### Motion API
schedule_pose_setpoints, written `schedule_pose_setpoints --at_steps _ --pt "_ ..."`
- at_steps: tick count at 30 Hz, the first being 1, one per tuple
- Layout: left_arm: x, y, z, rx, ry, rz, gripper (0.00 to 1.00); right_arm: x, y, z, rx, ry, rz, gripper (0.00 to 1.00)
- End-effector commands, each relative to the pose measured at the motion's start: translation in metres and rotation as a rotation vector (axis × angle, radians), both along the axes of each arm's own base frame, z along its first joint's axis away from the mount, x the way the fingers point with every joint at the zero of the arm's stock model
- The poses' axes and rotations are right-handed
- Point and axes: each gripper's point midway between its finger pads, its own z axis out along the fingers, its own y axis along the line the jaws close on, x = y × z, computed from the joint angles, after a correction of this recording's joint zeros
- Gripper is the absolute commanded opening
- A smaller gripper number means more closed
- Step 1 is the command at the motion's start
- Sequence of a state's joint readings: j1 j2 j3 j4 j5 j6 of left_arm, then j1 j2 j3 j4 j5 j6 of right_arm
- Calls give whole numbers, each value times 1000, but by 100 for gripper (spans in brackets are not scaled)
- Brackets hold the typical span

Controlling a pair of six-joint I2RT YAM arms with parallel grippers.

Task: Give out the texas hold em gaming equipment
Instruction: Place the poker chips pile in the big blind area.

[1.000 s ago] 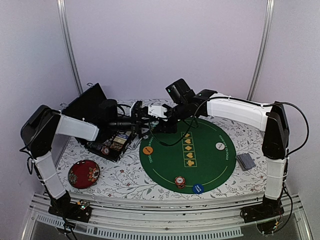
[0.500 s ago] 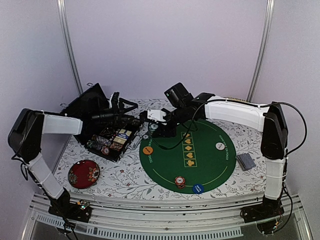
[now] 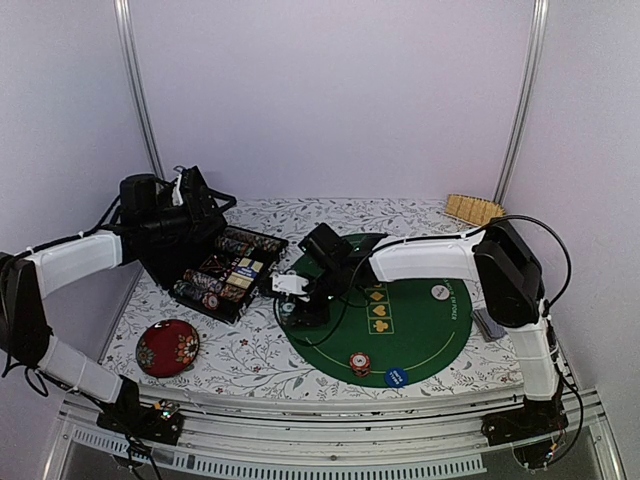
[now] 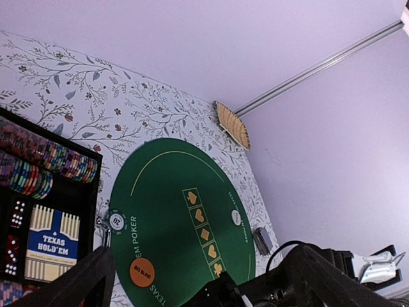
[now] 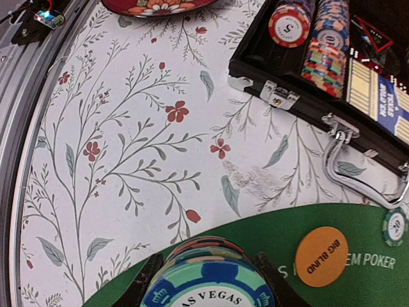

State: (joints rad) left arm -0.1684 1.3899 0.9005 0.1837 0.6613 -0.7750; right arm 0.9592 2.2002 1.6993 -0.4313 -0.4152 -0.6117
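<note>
My right gripper [image 3: 303, 308] is clamped on a stack of striped poker chips [image 5: 204, 249] with a green-and-blue chip on top. I hold it over the left edge of the round green felt mat [image 3: 400, 320], just beside the orange round "Big Blind" marker disc [image 5: 321, 256]. I cannot tell whether its base touches the felt. My left gripper [image 3: 205, 200] hangs wide open and empty above the black chip case [image 3: 225, 270].

I judge this the placing step, giving this seat its chips. Another red-and-white chip stack [image 3: 360, 363] and a blue round disc [image 3: 396, 377] sit at the mat's near edge. Next I should lower, seat the stack flat, spread my fingers evenly and lift straight up so it does not topple.
</note>
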Motion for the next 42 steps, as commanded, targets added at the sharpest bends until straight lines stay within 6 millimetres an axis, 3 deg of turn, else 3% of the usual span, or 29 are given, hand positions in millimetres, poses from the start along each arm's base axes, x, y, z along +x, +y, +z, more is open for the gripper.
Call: schedule_pose_setpoints --at_steps 1,9,21,31,34,39,42 --pt "-7 12 -16 74 29 18 98 -1 16 -6 50 29 -19 2" --pt "-7 16 -17 88 29 29 98 -1 9 -37 -11 52 -42 2" --pt "-7 22 -14 113 19 51 98 20 -1 -53 -35 18 -100 2" --pt "-6 26 -13 116 17 62 98 14 -5 -76 -95 12 -102 4" --pt "-6 26 -11 117 13 63 98 13 -6 -79 -102 15 -111 11" --pt "-5 28 -12 118 15 67 98 17 -9 -82 -118 7 -133 34" --pt "-5 29 -12 119 16 72 98 18 -12 -84 -131 5 -142 40"
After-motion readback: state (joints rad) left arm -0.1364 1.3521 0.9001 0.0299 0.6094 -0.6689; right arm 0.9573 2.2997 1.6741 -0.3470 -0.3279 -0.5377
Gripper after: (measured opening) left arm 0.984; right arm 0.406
